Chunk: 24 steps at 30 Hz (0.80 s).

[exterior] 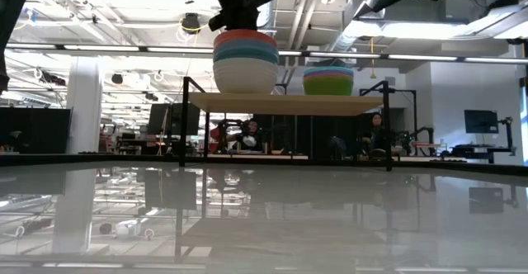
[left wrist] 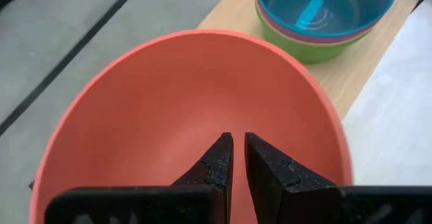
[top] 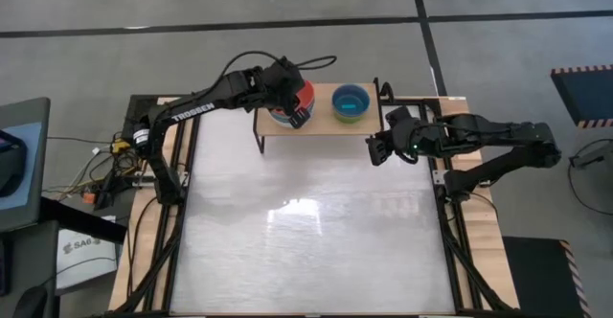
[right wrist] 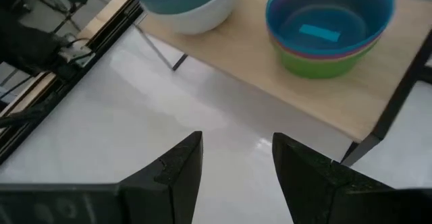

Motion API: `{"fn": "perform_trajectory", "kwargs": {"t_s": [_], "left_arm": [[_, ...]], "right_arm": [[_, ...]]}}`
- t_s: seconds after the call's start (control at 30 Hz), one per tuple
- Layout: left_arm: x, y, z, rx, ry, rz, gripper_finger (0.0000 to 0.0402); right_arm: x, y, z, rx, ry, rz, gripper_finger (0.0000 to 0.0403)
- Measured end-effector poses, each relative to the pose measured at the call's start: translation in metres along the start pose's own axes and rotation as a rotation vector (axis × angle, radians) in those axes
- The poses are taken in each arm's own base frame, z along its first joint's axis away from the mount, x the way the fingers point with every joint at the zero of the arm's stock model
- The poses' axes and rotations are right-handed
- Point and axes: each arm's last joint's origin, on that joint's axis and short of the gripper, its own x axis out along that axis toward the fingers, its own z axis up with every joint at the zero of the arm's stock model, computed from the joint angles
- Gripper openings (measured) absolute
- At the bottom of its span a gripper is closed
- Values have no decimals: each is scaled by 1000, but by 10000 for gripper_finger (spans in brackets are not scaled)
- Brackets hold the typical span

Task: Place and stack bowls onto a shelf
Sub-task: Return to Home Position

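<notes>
Low view: two striped bowl stacks (exterior: 246, 61) crown the shelf (exterior: 285, 102); left gripper (left wrist: 236, 158) nearly closed, right gripper (right wrist: 236, 158) spread.

Robotics lab — exposed ceiling ducts (exterior: 313, 10), monitors (exterior: 481, 121), seated people (exterior: 250, 134) beyond table.

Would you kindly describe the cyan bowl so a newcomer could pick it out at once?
Find the small wooden shelf at the table's far edge; two bowl stacks stand on it. The cyan bowl tops the smaller stack, nearer the right arm, with a green bowl at the bottom; the other stack is topped by a red-orange bowl.
</notes>
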Motion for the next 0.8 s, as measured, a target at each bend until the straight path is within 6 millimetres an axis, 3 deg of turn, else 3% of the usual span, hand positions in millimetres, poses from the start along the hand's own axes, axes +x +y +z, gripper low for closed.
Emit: {"fn": "perform_trajectory", "kwargs": {"t_s": [0.43, 0.8], "left_arm": [[2, 4, 3, 27, -34, 38, 24], [3, 3, 9, 17, -103, 107, 24]], "right_arm": [[37, -21, -7, 51, -71, -182, 207], [40, -25, 3, 66, -135, -199, 207]]}}
